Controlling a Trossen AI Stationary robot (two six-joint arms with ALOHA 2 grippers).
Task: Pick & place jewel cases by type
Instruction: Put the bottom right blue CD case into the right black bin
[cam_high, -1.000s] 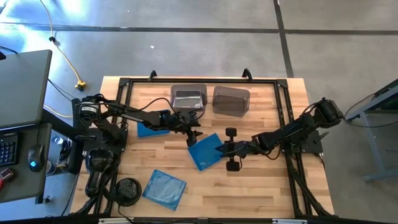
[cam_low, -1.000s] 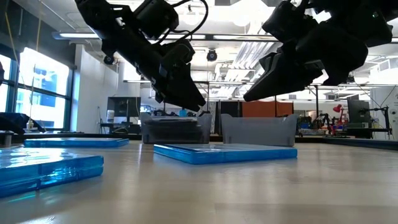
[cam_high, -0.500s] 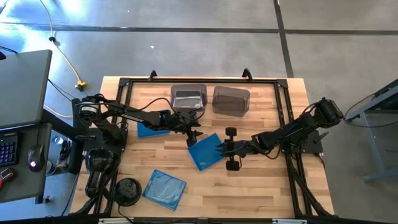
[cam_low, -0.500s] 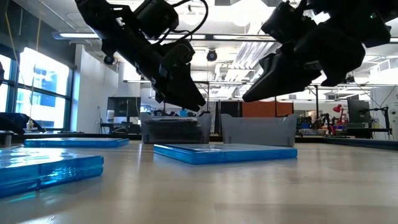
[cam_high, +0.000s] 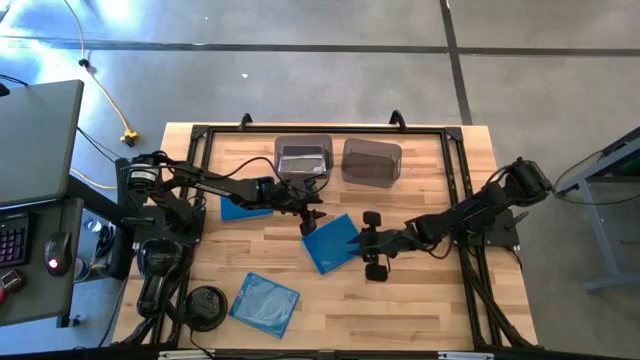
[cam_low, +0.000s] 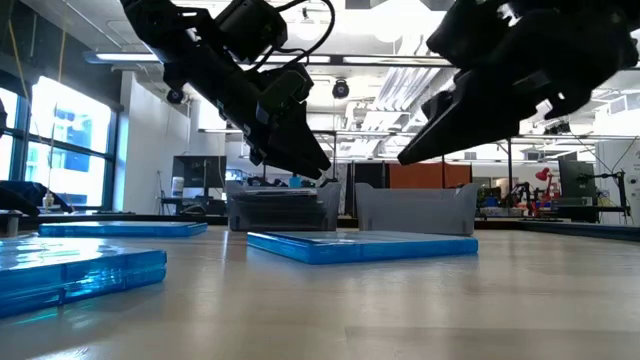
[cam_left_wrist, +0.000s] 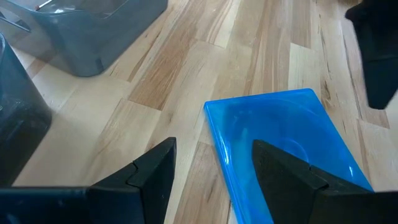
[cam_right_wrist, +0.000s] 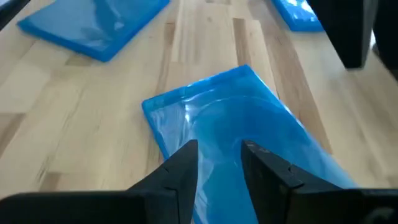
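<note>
A translucent blue jewel case lies flat on the wood mid-table, also seen in the low view. My left gripper hovers open above the case's far left corner. My right gripper stands open just above the case's right edge, its tips clear of it in the low view. A second blue jewel case lies flat at the left, and a third near the front left.
Two smoky grey bins stand at the far edge: the left bin holds flat cases, and the right bin stands beside it. A round black disc-shaped object sits at the front left corner. A black frame borders the table.
My right gripper has shifted a little toward the table's near edge above the middle blue case. The case lies where it was.
</note>
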